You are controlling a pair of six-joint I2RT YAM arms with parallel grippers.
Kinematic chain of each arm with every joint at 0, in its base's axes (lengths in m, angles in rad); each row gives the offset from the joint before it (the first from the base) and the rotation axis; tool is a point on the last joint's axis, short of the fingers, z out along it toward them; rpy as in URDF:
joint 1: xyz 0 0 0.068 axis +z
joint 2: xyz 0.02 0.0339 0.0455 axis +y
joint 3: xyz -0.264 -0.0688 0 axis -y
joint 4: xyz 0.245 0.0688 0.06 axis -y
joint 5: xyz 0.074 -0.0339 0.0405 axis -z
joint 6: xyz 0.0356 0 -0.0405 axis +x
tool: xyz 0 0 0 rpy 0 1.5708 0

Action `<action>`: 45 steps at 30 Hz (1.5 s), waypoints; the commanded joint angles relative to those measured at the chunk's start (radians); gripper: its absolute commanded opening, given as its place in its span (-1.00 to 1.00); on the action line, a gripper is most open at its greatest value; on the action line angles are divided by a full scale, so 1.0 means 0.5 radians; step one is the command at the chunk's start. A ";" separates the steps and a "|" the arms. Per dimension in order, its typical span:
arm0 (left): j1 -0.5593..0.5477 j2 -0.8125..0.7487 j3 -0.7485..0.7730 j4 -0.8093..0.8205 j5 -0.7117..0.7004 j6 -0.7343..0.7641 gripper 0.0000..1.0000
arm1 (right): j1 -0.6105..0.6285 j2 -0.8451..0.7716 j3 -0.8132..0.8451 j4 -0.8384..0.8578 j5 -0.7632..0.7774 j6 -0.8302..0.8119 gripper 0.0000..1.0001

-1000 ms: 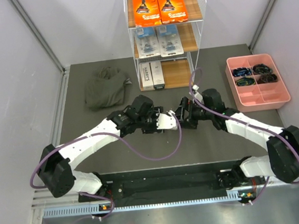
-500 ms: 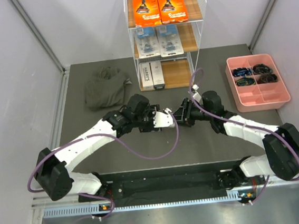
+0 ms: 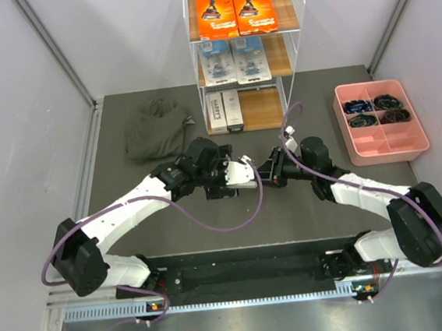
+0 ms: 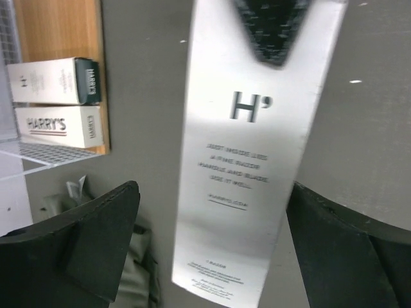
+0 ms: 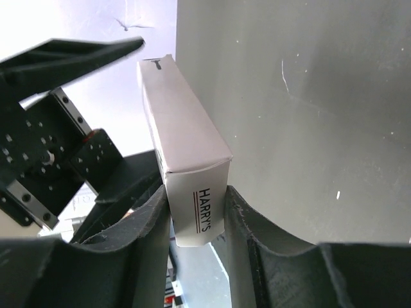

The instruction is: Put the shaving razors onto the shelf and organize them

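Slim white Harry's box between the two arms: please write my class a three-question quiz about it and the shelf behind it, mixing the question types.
1. Which gripper is clamped on the slim white Harry's box: the left gripper or the right gripper?
2. True or false: the orange razor boxes lie on the bottom tier of the shelf.
3. Fill in: ___ white Harry's boxes lie on the bottom tier.

Key: 1. The right gripper; the left gripper is open, with its fingers clear of the box. 2. False; they are on the top tier. 3. Two.
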 commanded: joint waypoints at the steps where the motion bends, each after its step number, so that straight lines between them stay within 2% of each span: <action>1: 0.013 -0.024 -0.031 0.184 -0.111 -0.042 0.98 | 0.029 -0.069 -0.002 0.159 -0.040 0.027 -0.69; 8: 0.043 -0.036 0.018 0.271 -0.154 -0.174 0.98 | 0.026 -0.099 0.011 0.125 -0.010 0.012 -0.71; 15: 0.151 -0.070 0.126 0.274 0.238 -0.441 0.98 | 0.029 -0.099 -0.008 0.107 0.045 0.012 -0.74; 21: 0.200 -0.211 0.089 0.246 0.625 -0.383 0.98 | 0.029 -0.078 -0.023 0.107 0.079 0.009 -0.74; 25: 0.206 -0.339 -0.027 0.356 0.622 -0.386 0.98 | 0.029 -0.059 -0.023 0.110 0.085 0.015 -0.74; 28: 0.258 -0.401 -0.064 0.497 0.604 -0.529 0.98 | 0.029 -0.056 -0.023 0.113 0.092 0.012 -0.75; 31: 0.395 -0.392 -0.043 0.620 0.668 -0.796 0.98 | 0.029 -0.059 -0.023 0.116 0.095 0.012 -0.75; 33: 0.488 -0.346 0.003 0.675 0.739 -1.096 0.98 | 0.029 -0.069 -0.026 0.107 0.101 0.009 -0.75; 34: 0.613 -0.319 0.024 0.727 0.745 -1.246 0.98 | 0.029 -0.072 -0.029 0.107 0.104 0.012 -0.75; 35: 0.681 -0.239 0.064 0.728 0.794 -1.533 0.98 | 0.026 -0.075 -0.032 0.104 0.107 0.012 -0.75; 37: 0.901 -0.123 0.172 0.737 0.910 -1.765 0.98 | 0.029 -0.087 -0.032 0.085 0.110 0.003 -0.76; 38: 0.963 -0.101 0.184 0.795 0.987 -2.003 0.98 | 0.029 -0.093 -0.032 0.076 0.119 -0.004 -0.76; 40: 1.138 -0.067 0.151 0.933 1.051 -2.244 0.98 | 0.029 -0.115 -0.038 0.048 0.128 -0.010 -0.77; 42: 1.252 -0.064 0.068 1.193 1.085 -2.621 0.98 | 0.029 -0.133 -0.035 0.021 0.147 -0.028 -0.77; 45: 1.610 -0.045 -0.109 1.558 1.140 -3.213 0.98 | 0.029 -0.161 -0.038 -0.019 0.171 -0.046 -0.77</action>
